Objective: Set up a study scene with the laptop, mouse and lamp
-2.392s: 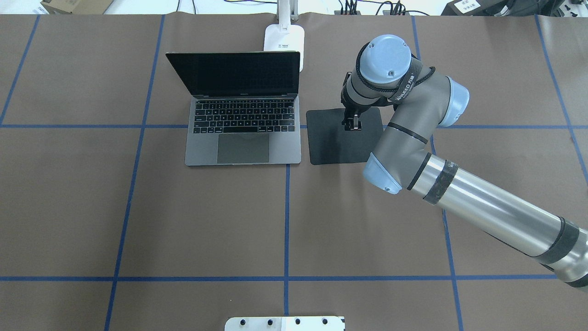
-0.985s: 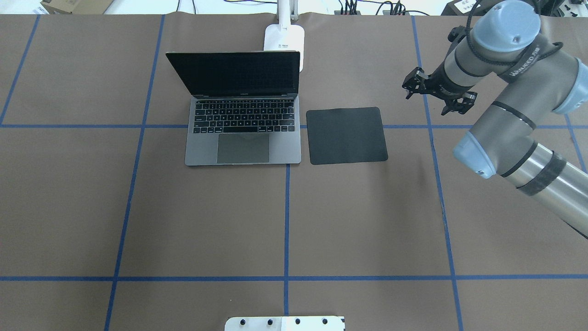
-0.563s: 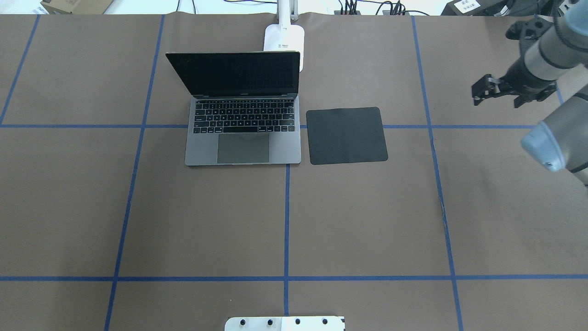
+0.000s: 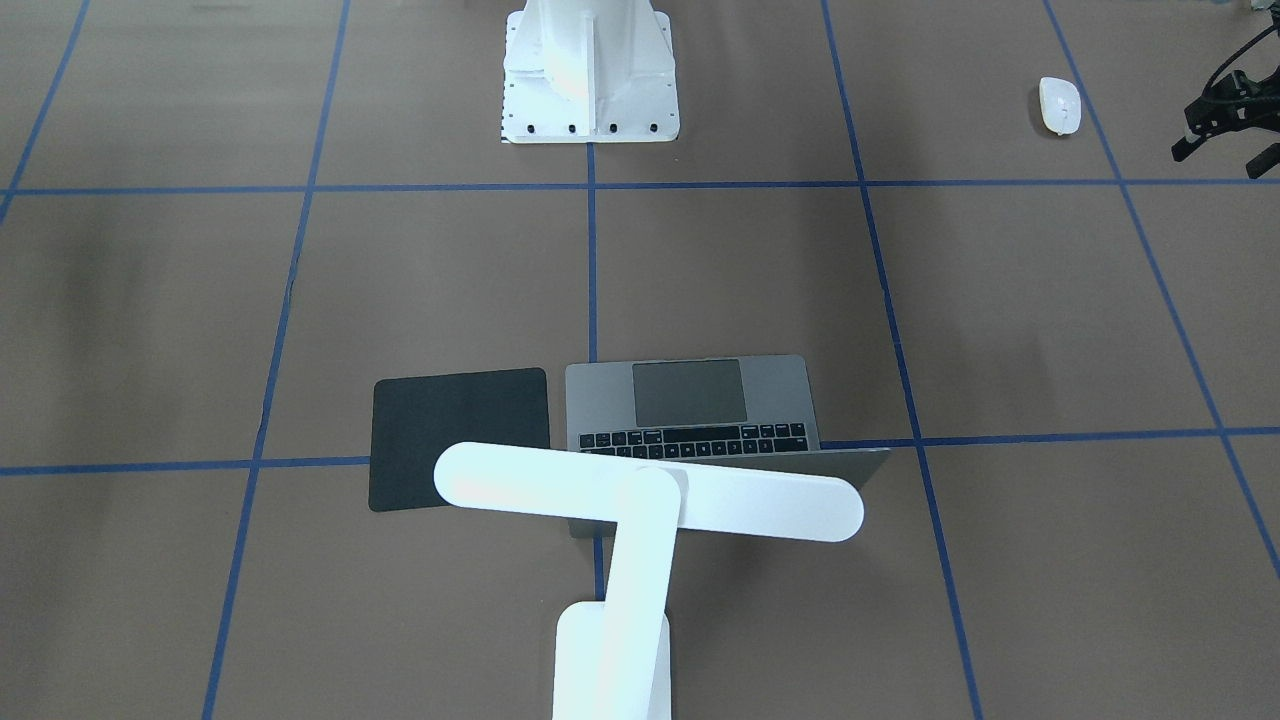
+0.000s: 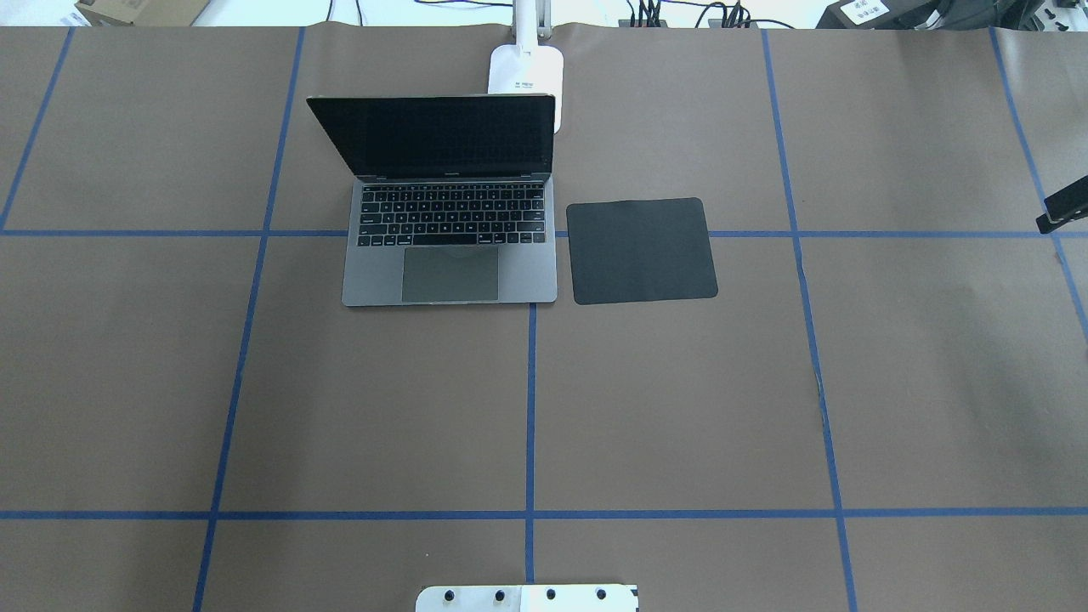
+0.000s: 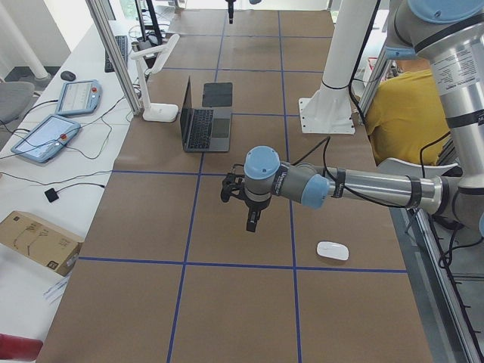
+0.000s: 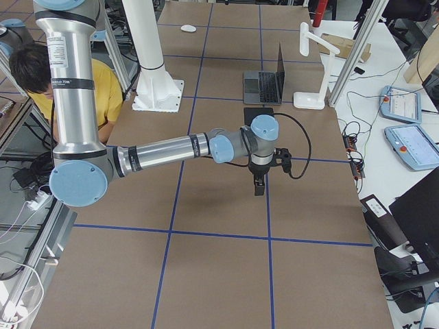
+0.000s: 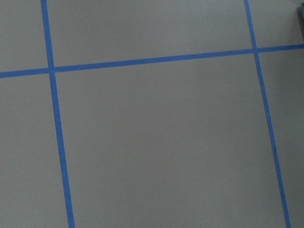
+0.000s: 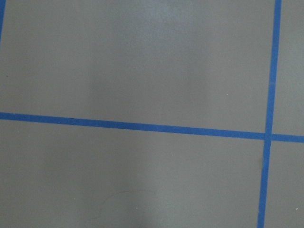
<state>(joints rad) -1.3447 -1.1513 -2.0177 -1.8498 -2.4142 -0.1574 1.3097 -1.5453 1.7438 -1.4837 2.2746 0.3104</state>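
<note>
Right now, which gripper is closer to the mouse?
Left. The left gripper hangs over the table near the mouse, not touching it. The right gripper is at the table's opposite end, past the laptop.

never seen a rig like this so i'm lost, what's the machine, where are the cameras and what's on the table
It is a robot with two arms at a paper-covered table. Fixed cameras look from above, from across the table and from each end; the two close-ups of bare paper come from wrist cameras. On the table: an open laptop, a black pad beside it, a lamp behind its screen, and a mouse far off near the left gripper, which is open. The right gripper hangs above the paper. Neither seems to hold anything.
</note>
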